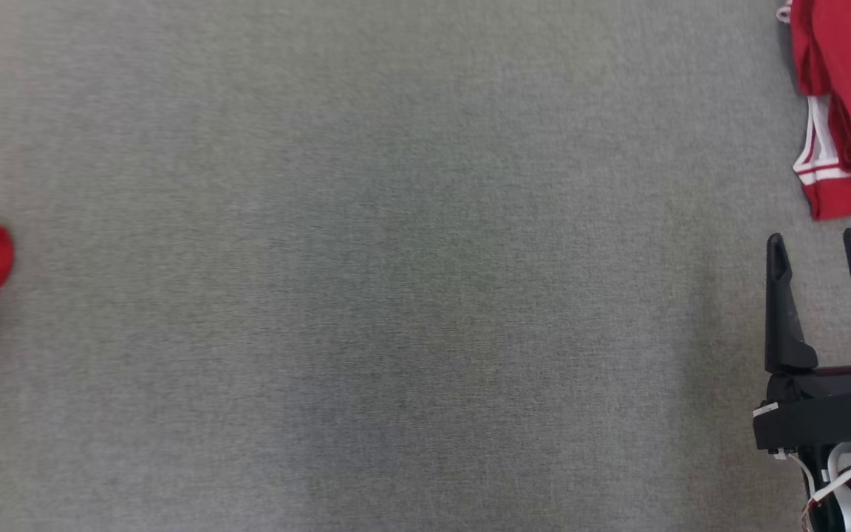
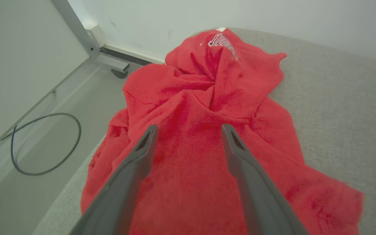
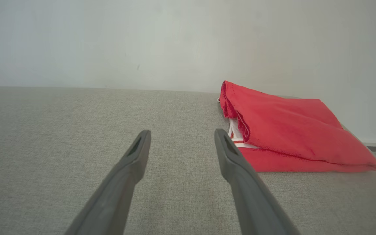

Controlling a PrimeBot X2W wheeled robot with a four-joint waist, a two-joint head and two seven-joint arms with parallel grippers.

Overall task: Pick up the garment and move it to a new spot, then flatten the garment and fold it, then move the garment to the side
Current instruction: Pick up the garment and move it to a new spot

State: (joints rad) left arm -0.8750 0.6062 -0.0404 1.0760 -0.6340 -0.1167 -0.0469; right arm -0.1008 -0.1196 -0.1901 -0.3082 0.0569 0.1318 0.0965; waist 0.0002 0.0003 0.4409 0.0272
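Looking at it from the left side first: the crumpled red terry-cloth garment [image 2: 207, 85] lay bunched up at the left edge of the grey woven-fabric tabletop [image 2: 338, 98]. Its near side seemed to spill over that edge, and a bit of white striped trim showed at its far end. Down on the floor beside the table, a thin black cable [image 2: 44, 143] curled in a loop, with a pale metal frame bar [image 2: 77, 29] running along the wall.

The left gripper [image 2: 189, 129] hung right over that heap with its two dark fingers spread wide and nothing pinched between them. Honestly couldn't tell whether the tips were touching the cloth or just above it.

Over on the right, the right gripper [image 1: 815, 240] sat low above the tabletop, fingers also wide apart and empty. Just beyond its fingertips, but clear of them, was a folded red garment with white stripes [image 1: 850, 103]. It lay flat-ish in the far right corner of the tabletop, close to the pale wall, with the striped layer peeking out of the fold on its left side.
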